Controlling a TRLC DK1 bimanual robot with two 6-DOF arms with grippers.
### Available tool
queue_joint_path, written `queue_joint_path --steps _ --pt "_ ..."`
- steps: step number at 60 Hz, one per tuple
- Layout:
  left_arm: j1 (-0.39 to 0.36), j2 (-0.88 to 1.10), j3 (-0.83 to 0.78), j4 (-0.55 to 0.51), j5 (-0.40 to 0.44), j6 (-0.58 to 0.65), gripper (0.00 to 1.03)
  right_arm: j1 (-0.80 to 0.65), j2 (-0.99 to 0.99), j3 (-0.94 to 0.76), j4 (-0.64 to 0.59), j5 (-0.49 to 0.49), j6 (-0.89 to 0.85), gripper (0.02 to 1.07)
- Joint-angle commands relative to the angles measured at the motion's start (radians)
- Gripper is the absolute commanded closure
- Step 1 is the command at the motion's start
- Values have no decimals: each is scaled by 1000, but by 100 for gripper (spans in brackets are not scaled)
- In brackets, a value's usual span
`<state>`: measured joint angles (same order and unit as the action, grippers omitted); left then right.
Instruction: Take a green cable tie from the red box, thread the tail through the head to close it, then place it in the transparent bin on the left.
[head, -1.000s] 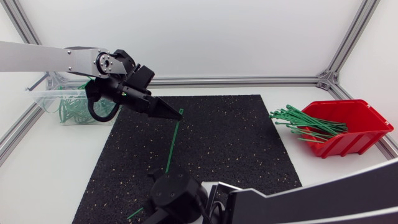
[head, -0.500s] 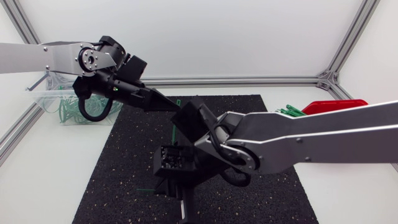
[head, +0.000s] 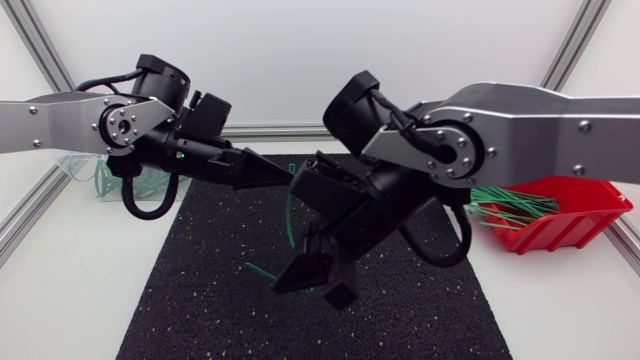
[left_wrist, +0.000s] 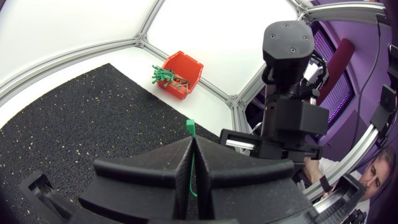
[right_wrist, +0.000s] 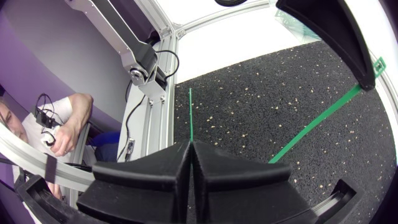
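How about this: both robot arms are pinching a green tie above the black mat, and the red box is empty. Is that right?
Not quite. The red box isn't empty: the head view shows a bunch of green ties in it. The rest holds: both arms' jaws pinch a green tie above the black mat.

right gripper (right_wrist: 190, 145) seemingly pinches a green cable tie (right_wrist: 190, 115) above mat (right_wrist: 249, 93).

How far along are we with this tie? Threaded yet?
Done: one green cable tie is out of the red box. In hand: the left hand grips its head end, the right hand its tail end, the tie bowed between them. Left: thread tail through head, which are apart, then drop it in the transparent bin.
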<state>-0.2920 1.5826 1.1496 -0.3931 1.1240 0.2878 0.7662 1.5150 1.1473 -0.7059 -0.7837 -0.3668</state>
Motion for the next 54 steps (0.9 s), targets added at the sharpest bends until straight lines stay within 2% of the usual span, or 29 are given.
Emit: queue_joint_path --steps 1,5,14,22,33,42,49,54 --pt "-13 -39 -34 8 3 -26 100 -18 -47 17 -53 -15 2 102" --pt "-16 -46 -41 17 3 -36 100 -57 -30 52 -130 -66 5 102" --pt "-29 -59 -56 33 3 -39 100 -117 -70 55 -170 -61 37 102" --pt "-41 -81 -77 63 3 -56 100 -131 -39 84 -274 -72 48 102" --pt "-52 -167 -185 266 3 -191 100 -122 -42 108 -302 -84 83 102" --pt "-53 -210 -241 399 5 -300 100 -100 -90 115 -276 -86 143 102" --pt "-50 -220 -272 470 5 -371 100 -76 -127 103 -250 -97 310 102" --pt "-52 -225 -307 573 8 -477 100 -81 -128 108 -248 -123 431 102"
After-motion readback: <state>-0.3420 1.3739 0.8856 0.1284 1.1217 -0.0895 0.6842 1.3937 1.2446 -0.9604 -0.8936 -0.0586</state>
